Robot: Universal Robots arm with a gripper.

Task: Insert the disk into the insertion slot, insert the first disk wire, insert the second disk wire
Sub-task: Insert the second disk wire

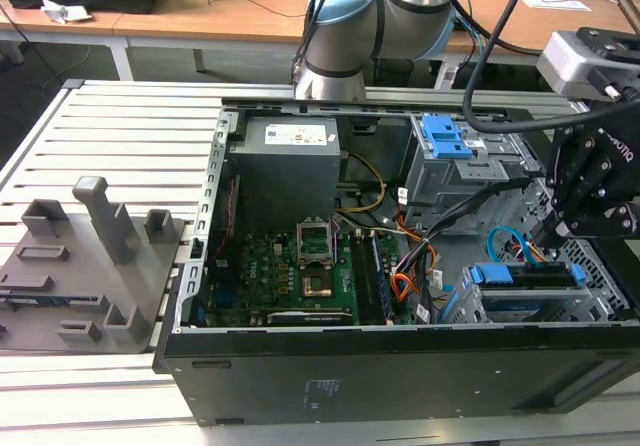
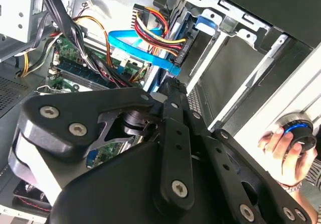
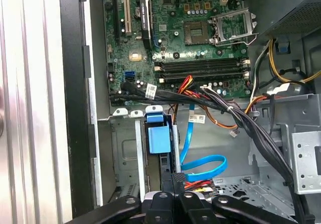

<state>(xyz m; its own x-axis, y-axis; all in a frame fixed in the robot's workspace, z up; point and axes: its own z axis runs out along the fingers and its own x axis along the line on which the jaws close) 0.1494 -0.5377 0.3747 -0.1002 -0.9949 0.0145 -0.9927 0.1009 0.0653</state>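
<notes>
While black cables (image 3: 251, 128) crowd nearby, jaws clamp the second disk wire (image 2: 131, 44) plug.

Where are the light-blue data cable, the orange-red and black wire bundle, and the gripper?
light-blue data cable (image 3: 203, 164), first wrist view, on its loop.
orange-red and black wire bundle (image 2: 155, 30), second wrist view, near its plug.
gripper (image 2: 173, 86), second wrist view, at its tips.

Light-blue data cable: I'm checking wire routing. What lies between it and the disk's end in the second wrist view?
The orange-red, yellow and black wire bundle with its dark plug lies beside the light-blue cable, toward the disk end.
</notes>
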